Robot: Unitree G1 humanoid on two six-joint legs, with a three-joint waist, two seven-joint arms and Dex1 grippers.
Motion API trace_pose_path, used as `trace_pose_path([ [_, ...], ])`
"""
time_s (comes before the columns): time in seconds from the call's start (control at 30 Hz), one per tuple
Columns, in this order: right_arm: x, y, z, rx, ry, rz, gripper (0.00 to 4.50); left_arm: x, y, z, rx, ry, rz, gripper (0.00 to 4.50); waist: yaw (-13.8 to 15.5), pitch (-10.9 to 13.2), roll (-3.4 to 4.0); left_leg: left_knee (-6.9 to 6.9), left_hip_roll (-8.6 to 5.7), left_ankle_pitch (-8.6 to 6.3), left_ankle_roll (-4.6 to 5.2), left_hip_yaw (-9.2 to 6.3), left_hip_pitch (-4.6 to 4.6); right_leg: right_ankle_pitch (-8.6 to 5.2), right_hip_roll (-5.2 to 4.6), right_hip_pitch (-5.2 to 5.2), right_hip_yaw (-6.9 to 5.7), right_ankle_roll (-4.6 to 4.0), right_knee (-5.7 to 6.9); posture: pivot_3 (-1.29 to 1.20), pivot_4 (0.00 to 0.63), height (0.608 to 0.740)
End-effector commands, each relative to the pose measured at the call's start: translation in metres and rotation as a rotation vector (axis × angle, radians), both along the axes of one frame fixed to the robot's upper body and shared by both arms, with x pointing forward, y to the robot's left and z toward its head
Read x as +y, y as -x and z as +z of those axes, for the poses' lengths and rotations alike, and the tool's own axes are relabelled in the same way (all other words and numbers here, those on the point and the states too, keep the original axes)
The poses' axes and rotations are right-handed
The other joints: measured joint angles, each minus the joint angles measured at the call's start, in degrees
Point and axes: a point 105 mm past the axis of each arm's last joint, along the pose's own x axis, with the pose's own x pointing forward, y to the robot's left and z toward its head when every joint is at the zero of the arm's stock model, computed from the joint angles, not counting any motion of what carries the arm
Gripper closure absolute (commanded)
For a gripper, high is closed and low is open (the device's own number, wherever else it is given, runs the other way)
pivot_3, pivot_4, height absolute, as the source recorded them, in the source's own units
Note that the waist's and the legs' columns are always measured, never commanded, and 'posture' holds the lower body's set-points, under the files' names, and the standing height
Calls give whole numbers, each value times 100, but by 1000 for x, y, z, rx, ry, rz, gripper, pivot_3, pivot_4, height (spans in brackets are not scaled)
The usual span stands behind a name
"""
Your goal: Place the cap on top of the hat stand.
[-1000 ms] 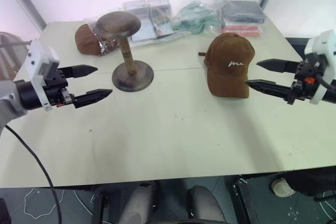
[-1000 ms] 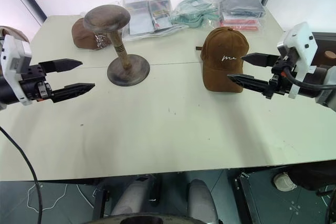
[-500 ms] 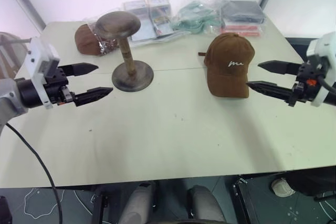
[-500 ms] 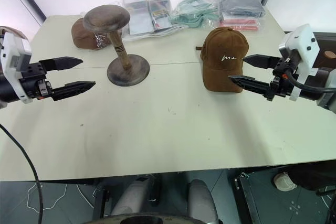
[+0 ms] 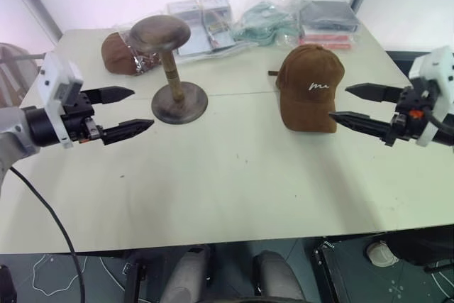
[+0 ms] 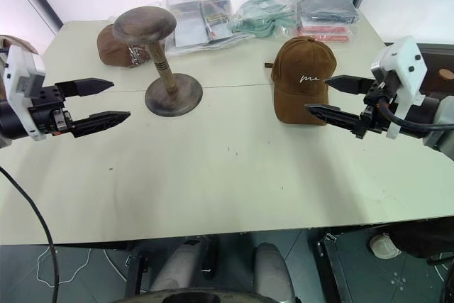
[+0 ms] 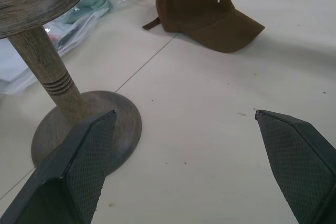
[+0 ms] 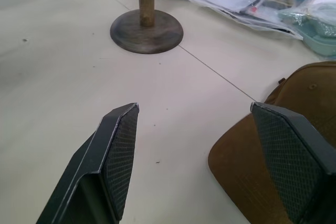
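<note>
Pale and broad, the counter (image 5: 234, 168) carries everything in the scene, with a white wall behind it. Toward its right side sits the cap (image 5: 309, 87), brown with white cursive stitching on the front, resting on the surface with its curved brim toward the near edge. Just to the right of that brim hovers the right tool (image 5: 356, 104), its two black fingers spread wide and pointing inward at the cap; one finger lies level with the brim's edge and very close to it, the other beside the crown, neither one touching. On the left half stands the hat stand (image 5: 169, 69), upright on its round base, its domed top bare, well apart from the cap. Nearer the left edge hangs the left tool (image 5: 132, 109), fingers likewise spread and empty, aimed toward the stand's base but short of it. Behind the stand lies a darker brown cap in a clear bag (image 5: 122, 54), and along the far edge rest several plastic packets (image 5: 262, 20).
</note>
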Motion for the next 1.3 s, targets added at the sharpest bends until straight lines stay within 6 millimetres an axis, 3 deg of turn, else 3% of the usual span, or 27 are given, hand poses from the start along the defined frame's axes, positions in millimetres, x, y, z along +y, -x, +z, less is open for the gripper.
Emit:
trace_pose_path([
  [0.03, -3, -6, -11, -85, 134, -64, 993, -5, 2, 5, -30, 7, -15, 66, 0, 0, 0, 0, 0, 0, 0, 0, 0, 0, 0, 0, 0, 0, 0, 0, 150, 740],
  [0.3, -8, -16, -70, -254, 428, -153, 993, -13, 2, -5, -15, 32, -21, 66, 0, 0, -1, 5, -1, 2, -3, 2, 1, 1, 2, 0, 0, 2, 6, 0, 150, 740],
  [0.43, -10, -26, -78, -404, 506, -229, 993, -15, 0, -7, -18, 35, -16, 66, -10, 0, -3, 6, -2, 9, -13, 2, 3, 2, 6, 1, 1, 3, 12, 0, 150, 740],
  [0.63, -12, -32, -98, -480, 599, -247, 993, -17, -1, -8, -24, 39, -8, 66, 6, 0, -4, 9, -2, 15, -22, -2, 7, 2, 9, 5, -2, 3, 16, 0, 150, 740],
  [1.0, -38, -54, -131, -492, 775, -340, 993, -18, 2, -6, -52, 23, 24, 66, -7, -1, -4, 10, -1, 29, -44, -1, 11, 2, 14, 7, 0, 3, 23, 0, 150, 740],
  [1.3, -46, -77, -140, -525, 809, -419, 993, -17, 6, -3, -69, 5, 48, 66, -20, -1, -4, 10, 0, 37, -58, -1, 15, 2, 18, 8, 1, 3, 31, 0, 150, 740],
])
